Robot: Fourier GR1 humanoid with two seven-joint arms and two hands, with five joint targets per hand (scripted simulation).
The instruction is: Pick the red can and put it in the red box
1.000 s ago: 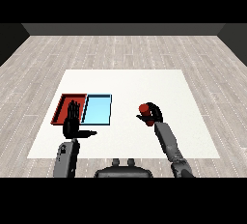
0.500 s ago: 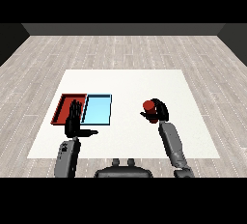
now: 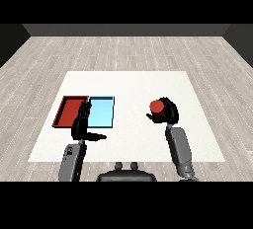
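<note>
While its fingers and thumb curl round the red can (image 3: 157, 107), the right hand (image 3: 167, 113) holds it over the white table (image 3: 138, 85), well apart from both trays. The left hand (image 3: 82, 127) stands with fingers straight and thumb out sideways; its fingertips overlap the far end of the seam where the red tray (image 3: 69, 110) meets the light blue tray (image 3: 103, 112).

Bare room, white table (image 3: 128, 82), grey plank floor (image 3: 123, 50)
</note>
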